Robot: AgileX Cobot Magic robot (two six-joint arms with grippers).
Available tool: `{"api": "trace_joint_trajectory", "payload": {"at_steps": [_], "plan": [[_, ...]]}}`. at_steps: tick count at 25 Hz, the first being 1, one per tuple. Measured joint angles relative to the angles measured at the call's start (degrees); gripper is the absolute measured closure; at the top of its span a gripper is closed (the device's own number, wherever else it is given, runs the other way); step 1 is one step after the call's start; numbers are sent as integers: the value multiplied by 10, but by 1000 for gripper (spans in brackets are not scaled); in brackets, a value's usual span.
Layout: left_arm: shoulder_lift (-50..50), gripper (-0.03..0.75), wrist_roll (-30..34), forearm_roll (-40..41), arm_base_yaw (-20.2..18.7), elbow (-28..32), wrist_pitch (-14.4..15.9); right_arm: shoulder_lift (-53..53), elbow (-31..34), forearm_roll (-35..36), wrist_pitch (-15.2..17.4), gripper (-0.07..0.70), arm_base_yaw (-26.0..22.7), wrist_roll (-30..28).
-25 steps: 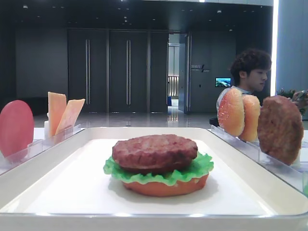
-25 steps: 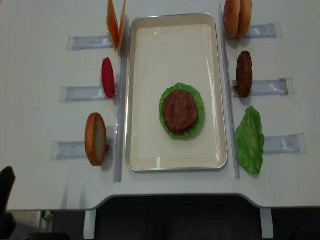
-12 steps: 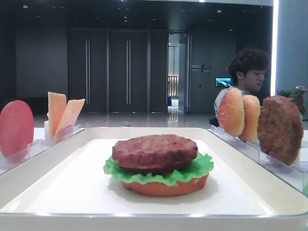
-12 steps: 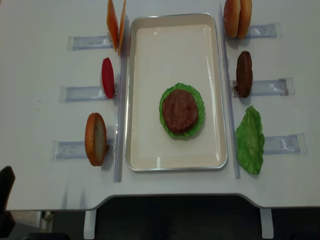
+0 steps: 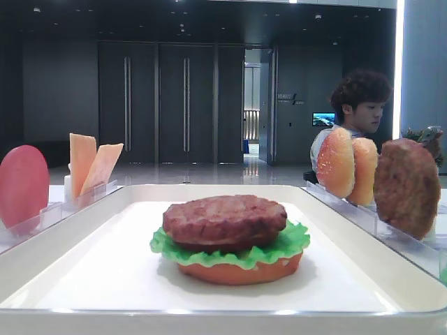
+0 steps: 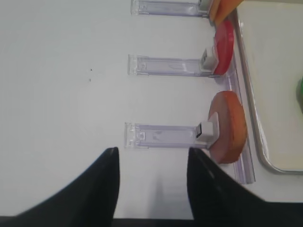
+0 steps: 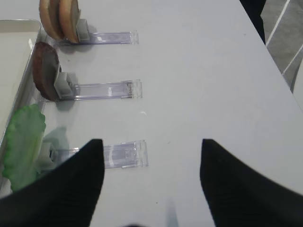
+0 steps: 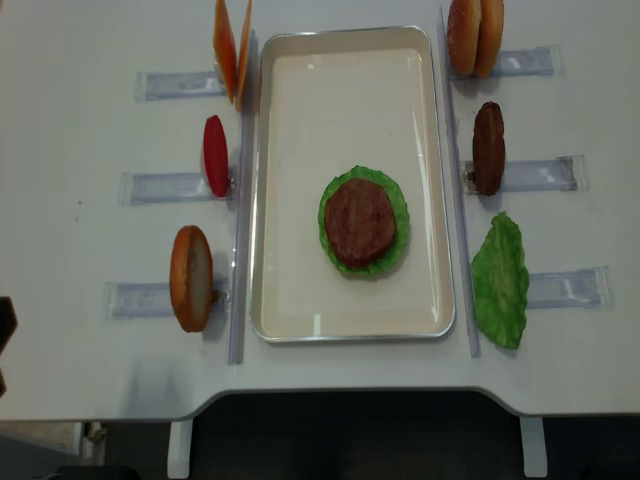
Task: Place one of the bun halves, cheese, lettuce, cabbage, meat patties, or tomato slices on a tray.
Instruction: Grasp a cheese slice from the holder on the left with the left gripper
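On the white tray (image 8: 350, 70) a meat patty (image 8: 360, 220) lies on lettuce (image 5: 230, 252) over a bun half (image 5: 237, 271). Left of the tray, cheese (image 8: 232, 45), a tomato slice (image 8: 215, 155) and a bun half (image 8: 190, 278) stand in holders. To the right are two bun halves (image 8: 475, 35), a patty (image 8: 488, 147) and a lettuce leaf (image 8: 500, 280). No cabbage is in view. My left gripper (image 6: 151, 153) hangs open and empty near the table's front edge, short of that bun half (image 6: 227, 127). Open too, my right gripper (image 7: 151, 142) is over bare table beside the lettuce (image 7: 23, 142).
Clear plastic slotted holders (image 8: 165, 187) lie in rows on both sides of the tray, with long clear rails (image 8: 238, 250) along its rims. A person (image 5: 360, 105) sits behind the table at the far right. The table's front edge (image 8: 330, 395) runs just below the tray.
The dark part of my left arm at the overhead view's bottom-left edge has slid further out of the picture. The food and tray have not moved.
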Motion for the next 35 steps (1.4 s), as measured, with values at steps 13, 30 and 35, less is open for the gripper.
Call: {"api": "trace_joint_trajectory", "payload": {"at_steps": [13, 30, 35], "plan": [[285, 357, -25, -1, 0, -168, 0, 0, 0, 0, 0, 209, 0, 0], [660, 357, -37, -12, 0, -516, 45, 0, 0, 0, 0, 209, 0, 0], [732, 357, -37, -12, 0, -574, 45, 0, 0, 0, 0, 209, 0, 0]]}}
